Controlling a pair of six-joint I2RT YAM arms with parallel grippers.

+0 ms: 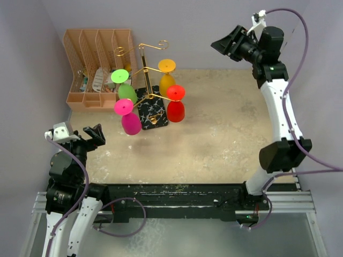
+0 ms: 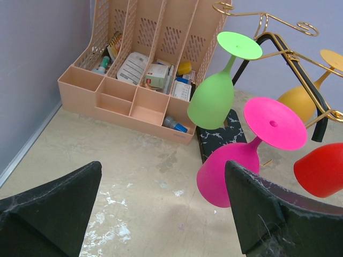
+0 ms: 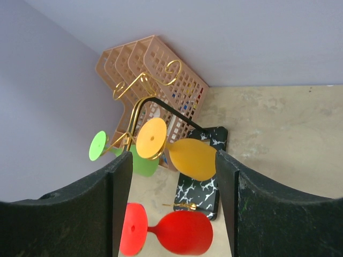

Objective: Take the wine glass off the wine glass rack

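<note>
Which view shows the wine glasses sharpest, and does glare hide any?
Top external: even light, no glare, faint shadow beneath the pink wine glass. Left wrist: glasses sharpest, left end effector dark, little detail. Right wrist: tilted, orange wine glass crisp.

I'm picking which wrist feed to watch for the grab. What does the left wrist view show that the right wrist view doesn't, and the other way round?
Only the left wrist view shows the pink glass and the clutter in the open compartments of the tan organiser. Only the right wrist view shows the red glass whole, foot included; the left catches just its bowl. Both show the green glass, the yellow glass, the organiser and the gold rack on its black veined base.
</note>
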